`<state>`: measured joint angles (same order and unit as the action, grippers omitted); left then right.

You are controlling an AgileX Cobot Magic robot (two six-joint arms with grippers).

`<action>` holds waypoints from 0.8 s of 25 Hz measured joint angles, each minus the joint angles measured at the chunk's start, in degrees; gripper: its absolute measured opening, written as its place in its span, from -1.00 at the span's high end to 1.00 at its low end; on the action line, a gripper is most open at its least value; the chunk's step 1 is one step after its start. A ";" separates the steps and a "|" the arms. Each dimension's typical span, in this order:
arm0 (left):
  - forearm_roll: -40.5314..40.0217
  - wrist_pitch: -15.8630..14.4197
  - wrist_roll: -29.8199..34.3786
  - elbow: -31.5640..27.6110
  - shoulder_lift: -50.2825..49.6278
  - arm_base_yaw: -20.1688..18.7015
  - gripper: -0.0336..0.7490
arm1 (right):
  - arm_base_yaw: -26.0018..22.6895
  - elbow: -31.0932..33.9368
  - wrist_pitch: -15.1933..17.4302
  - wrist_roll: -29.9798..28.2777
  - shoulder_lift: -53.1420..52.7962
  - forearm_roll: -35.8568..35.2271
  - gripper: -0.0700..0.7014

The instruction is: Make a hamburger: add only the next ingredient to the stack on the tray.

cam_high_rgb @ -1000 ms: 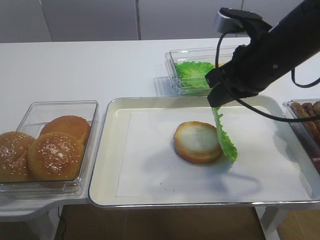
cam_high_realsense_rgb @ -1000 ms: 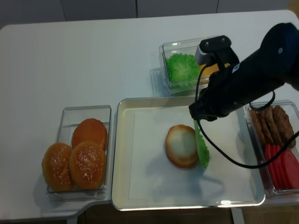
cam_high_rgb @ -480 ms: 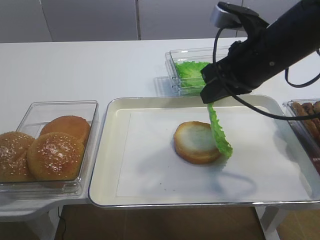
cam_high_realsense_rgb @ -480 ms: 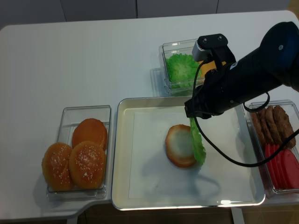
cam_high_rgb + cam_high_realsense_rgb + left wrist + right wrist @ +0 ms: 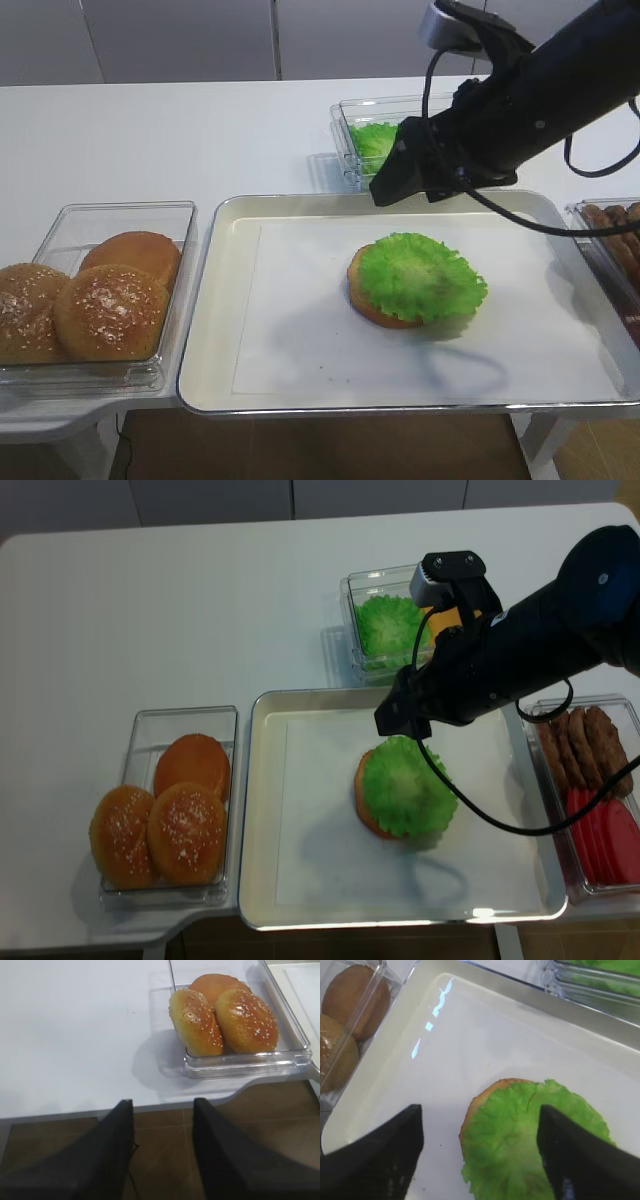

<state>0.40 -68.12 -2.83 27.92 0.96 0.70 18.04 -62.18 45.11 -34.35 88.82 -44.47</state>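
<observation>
Lettuce lying on the bun

My right gripper (image 5: 480, 1160) is hovering with jaws spread, empty; the lettuce leaf (image 5: 420, 277) is lying flat over the bun bottom (image 5: 362, 296) on the tray (image 5: 225, 300), overhanging rightward.

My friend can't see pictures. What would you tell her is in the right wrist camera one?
A ruffled green lettuce leaf lies flat on a round bun bottom, on a paper-lined metal tray. The right gripper hangs above it, its two dark fingers wide apart and holding nothing. Sesame buns sit in a clear box at left.
</observation>
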 joint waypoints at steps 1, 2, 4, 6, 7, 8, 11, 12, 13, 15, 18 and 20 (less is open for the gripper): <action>0.00 0.00 0.00 0.00 0.00 0.00 0.15 | 0.00 0.00 0.25 0.00 0.00 0.00 -0.66; 0.00 0.00 0.00 0.00 0.00 0.00 0.15 | 0.00 0.00 0.51 0.00 0.00 0.24 -0.70; 0.00 0.00 0.00 0.00 0.00 0.00 0.15 | 0.00 0.00 1.05 0.16 -0.35 1.47 -0.74; 0.00 0.00 0.00 0.00 0.00 0.00 0.15 | 0.00 0.00 1.46 3.20 -1.72 5.56 -0.73; 0.00 0.00 0.00 0.00 0.00 0.00 0.15 | 0.00 0.00 1.61 5.51 -2.67 7.98 -0.72; 0.00 0.00 0.00 0.00 0.00 0.00 0.15 | 0.00 0.00 1.90 8.12 -3.49 11.47 -0.69; 0.00 0.00 0.00 0.00 0.00 0.00 0.15 | 0.00 0.00 4.03 15.51 -6.46 22.13 -0.60; 0.00 0.00 0.00 0.00 0.00 0.00 0.15 | 0.00 0.00 4.93 17.27 -7.35 25.19 -0.56; 0.00 0.00 0.00 0.00 0.00 0.00 0.15 | 0.00 0.00 6.11 18.84 -8.40 27.67 -0.52; 0.00 0.00 0.00 0.00 0.00 0.00 0.15 | 0.00 0.00 8.07 20.83 -10.30 30.88 -0.48; 0.00 0.00 0.00 0.00 0.00 0.00 0.15 | 0.00 0.00 10.54 22.47 -13.54 34.21 -0.43; 0.00 0.00 0.00 0.00 0.00 0.00 0.15 | 0.00 0.00 12.10 23.70 -15.27 36.31 -0.42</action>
<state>0.40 -68.12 -2.83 27.92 0.96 0.70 18.04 -62.18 57.21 -10.65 73.55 -8.16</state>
